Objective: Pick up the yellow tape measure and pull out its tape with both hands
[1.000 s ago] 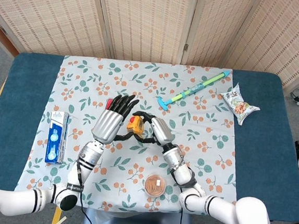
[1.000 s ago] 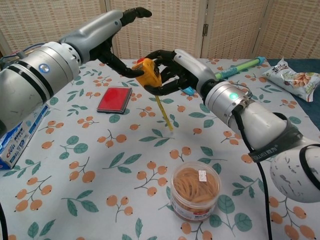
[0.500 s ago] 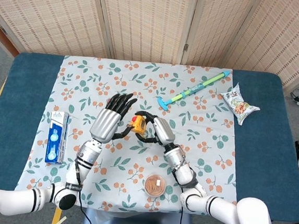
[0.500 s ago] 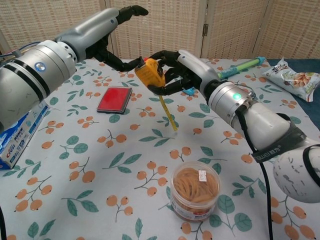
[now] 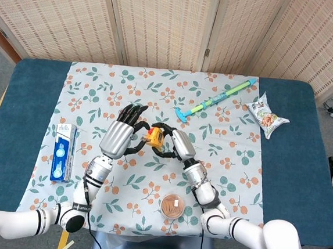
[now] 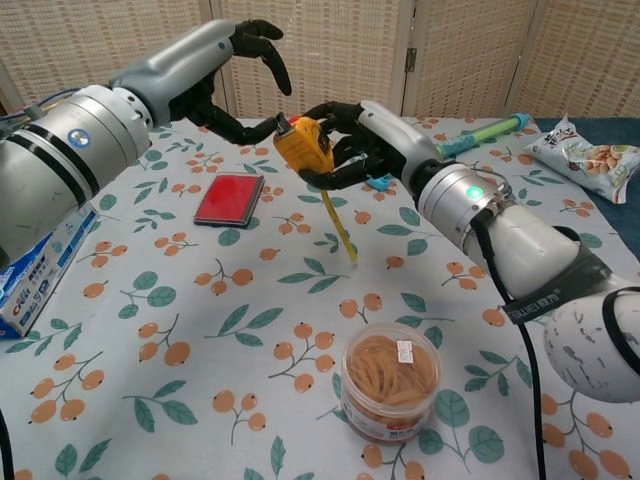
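Note:
My right hand (image 6: 375, 135) grips the yellow tape measure (image 6: 305, 145) above the flowered tablecloth, at mid-table. A short length of yellow tape (image 6: 338, 222) hangs slanting down from the case, with its end loose over the cloth. My left hand (image 6: 235, 70) is just left of the case. Its thumb reaches to the case's left side and its fingers arch over the case without closing on it. In the head view the tape measure (image 5: 154, 137) shows between the left hand (image 5: 119, 136) and the right hand (image 5: 175, 144).
A red flat case (image 6: 228, 198) lies on the cloth under my left arm. A clear jar of rubber bands (image 6: 390, 380) stands near the front edge. A blue box (image 5: 62, 151) lies at the left, a green-blue stick (image 5: 218, 100) and a snack bag (image 5: 266, 116) at the back right.
My left hand's fingers have curled down over the tape measure from a spread, raised pose. The right hand has shifted slightly right with the case.

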Robot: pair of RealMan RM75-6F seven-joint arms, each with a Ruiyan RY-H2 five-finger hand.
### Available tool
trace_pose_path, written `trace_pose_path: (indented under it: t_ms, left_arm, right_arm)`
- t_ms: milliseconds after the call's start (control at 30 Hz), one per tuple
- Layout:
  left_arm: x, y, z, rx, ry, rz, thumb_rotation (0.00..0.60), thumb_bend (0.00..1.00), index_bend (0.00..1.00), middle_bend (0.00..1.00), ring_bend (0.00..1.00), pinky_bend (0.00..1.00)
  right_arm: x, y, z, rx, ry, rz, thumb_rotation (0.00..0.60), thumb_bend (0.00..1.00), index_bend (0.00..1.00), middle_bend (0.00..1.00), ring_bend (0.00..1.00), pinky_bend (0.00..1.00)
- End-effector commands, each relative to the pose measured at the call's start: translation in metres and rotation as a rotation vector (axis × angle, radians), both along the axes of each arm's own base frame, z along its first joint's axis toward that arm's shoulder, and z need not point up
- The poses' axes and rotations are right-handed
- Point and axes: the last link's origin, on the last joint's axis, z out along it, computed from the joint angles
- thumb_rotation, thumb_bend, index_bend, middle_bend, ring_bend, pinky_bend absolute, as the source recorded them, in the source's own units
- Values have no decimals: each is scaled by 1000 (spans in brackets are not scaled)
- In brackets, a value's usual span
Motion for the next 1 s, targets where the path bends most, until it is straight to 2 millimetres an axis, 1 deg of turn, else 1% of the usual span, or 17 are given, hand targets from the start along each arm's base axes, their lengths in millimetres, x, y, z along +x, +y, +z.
trace_pose_path:
  t_ms: [33,233,400,600,767,867,1000]
  left_arm:
    - [1,1,-2,0,-3,-3,600,803,474,136,101,0]
    - [0,2,-5,4,-12,-4,600,845,542,167,118,0]
    - [-2,4,-6,10,-4,-4,600,878,568,179,123,0]
    - [-9,6,-1,44,-38,6,600,893,579,207,133,0]
    - [-24,10,9,57,-100,35,600,893,578,216,137,0]
    - [-35,13,19,61,-152,65,600,894,576,216,136,0]
    - [-54,19,37,64,-190,113,600,894,566,217,137,0]
  right_arm:
    - [1,1,-1,1,1,2,600,367,665,560,485,296]
    - [3,-2,0,-3,-6,0,600,367,665,560,486,296]
    - [4,-3,1,-3,-6,-5,600,366,665,560,483,296]
    - [-3,-6,4,-3,6,-16,600,367,665,560,483,296]
    - [-20,-7,11,-19,80,-10,600,366,665,560,482,296]
    - [-33,-6,20,-29,116,-10,600,368,665,559,482,296]
    - [-53,-2,36,-49,174,-9,600,367,665,558,482,296]
